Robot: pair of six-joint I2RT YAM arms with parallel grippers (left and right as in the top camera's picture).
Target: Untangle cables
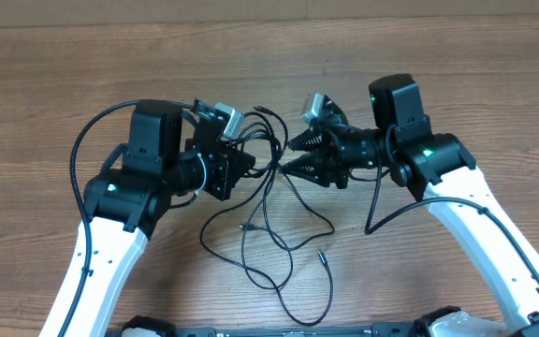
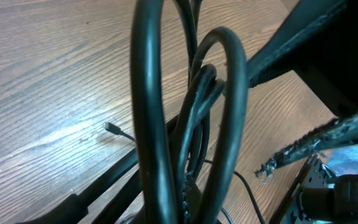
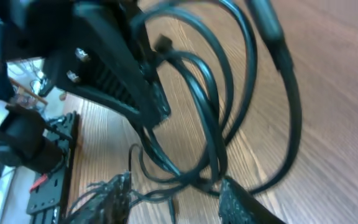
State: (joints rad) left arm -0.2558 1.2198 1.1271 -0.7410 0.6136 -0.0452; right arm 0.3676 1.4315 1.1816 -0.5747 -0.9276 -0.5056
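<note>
The cables [image 1: 279,201] are thin black cords bunched between my two grippers at mid-table, with loose loops trailing toward the front edge and a plug tip [image 1: 319,253] lying flat. My left gripper [image 1: 248,161] points right and is shut on the bundle. In the left wrist view the cable loops [image 2: 148,112] rise right out of that gripper [image 2: 185,205]. My right gripper [image 1: 291,154] faces it from the right, jaws apart. In the right wrist view cable strands [image 3: 210,118] cross the gap of the right gripper [image 3: 179,202] without being pinched.
The wooden table [image 1: 45,84] carries everything. Thicker black arm cables [image 1: 377,206] arc beside the left arm [image 1: 87,140] and the right arm. A black base [image 1: 298,328] runs along the front edge. Another small plug [image 2: 112,128] rests on the wood.
</note>
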